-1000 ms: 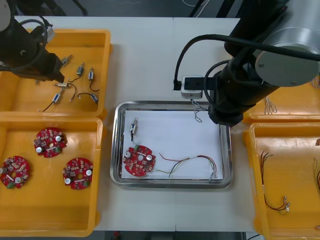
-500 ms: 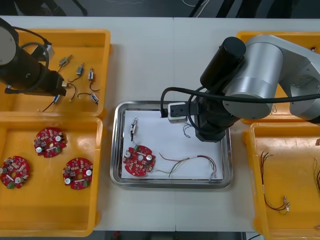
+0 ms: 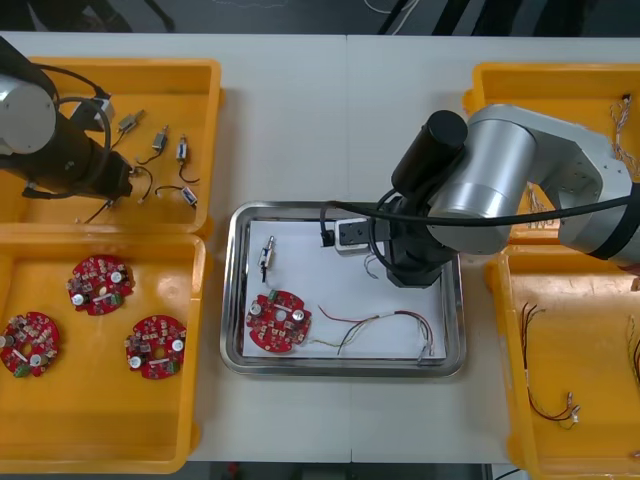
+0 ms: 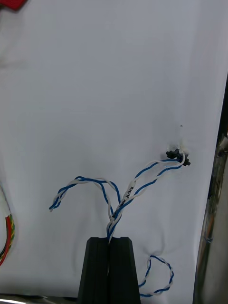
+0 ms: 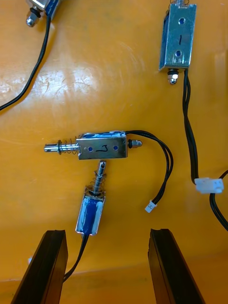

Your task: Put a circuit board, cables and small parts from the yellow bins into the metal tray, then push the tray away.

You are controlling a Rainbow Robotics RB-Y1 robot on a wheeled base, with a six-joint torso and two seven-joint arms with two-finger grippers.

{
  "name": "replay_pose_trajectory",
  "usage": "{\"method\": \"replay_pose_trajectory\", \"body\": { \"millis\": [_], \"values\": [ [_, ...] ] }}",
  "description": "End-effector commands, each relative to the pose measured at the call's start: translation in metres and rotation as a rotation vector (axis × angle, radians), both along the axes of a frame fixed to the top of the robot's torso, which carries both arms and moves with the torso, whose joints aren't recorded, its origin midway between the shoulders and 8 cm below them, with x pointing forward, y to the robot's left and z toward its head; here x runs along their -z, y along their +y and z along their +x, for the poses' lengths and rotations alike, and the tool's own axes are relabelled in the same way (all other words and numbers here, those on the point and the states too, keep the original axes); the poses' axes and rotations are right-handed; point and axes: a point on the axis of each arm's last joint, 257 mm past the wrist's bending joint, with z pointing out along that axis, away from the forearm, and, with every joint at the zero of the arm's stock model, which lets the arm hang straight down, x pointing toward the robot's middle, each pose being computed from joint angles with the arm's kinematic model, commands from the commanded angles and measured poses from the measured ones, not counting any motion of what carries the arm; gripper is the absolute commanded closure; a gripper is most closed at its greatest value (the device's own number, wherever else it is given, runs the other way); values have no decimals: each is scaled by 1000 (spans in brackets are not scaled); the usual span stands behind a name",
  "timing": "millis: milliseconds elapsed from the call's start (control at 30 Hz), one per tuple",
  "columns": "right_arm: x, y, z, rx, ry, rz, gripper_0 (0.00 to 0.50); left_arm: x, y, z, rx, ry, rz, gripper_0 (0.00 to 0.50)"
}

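My right gripper [image 4: 110,239] is shut on a twisted blue and white cable [image 4: 142,175]. The cable's loose ends lie spread on the white inside of the metal tray [image 3: 232,300]. In the tray lie a round red circuit board [image 3: 279,321], a red and yellow cable [image 3: 385,325] and a small metal part [image 3: 267,256]. My left gripper [image 5: 107,232] is open low over the upper left yellow bin [image 3: 40,195]. Two small metal parts [image 5: 102,147] with black leads lie just beyond its fingertips, and a third [image 5: 178,42] lies farther off.
The lower left yellow bin [image 3: 100,440] holds three red circuit boards [image 3: 155,346]. Both right yellow bins [image 3: 585,430] hold thin cables. My right arm [image 3: 480,190] reaches over the tray's right half. Bare table lies beyond the tray's far edge.
My right arm has swung left and down from the tray's far right corner, carrying the blue and white cable onto the white inside. My left arm has shifted slightly within the upper left bin.
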Motion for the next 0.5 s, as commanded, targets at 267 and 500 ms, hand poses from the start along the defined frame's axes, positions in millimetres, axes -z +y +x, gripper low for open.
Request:
{"method": "replay_pose_trajectory", "body": {
  "millis": [267, 500],
  "values": [
    [6, 22, 13, -61, -27, 17, 500, 13, 27, 5, 57, -20, 97, 0],
    [6, 20, 13, -58, -26, 12, 0, 18, 33, 5, 56, -15, 100, 0]
  ]
}}
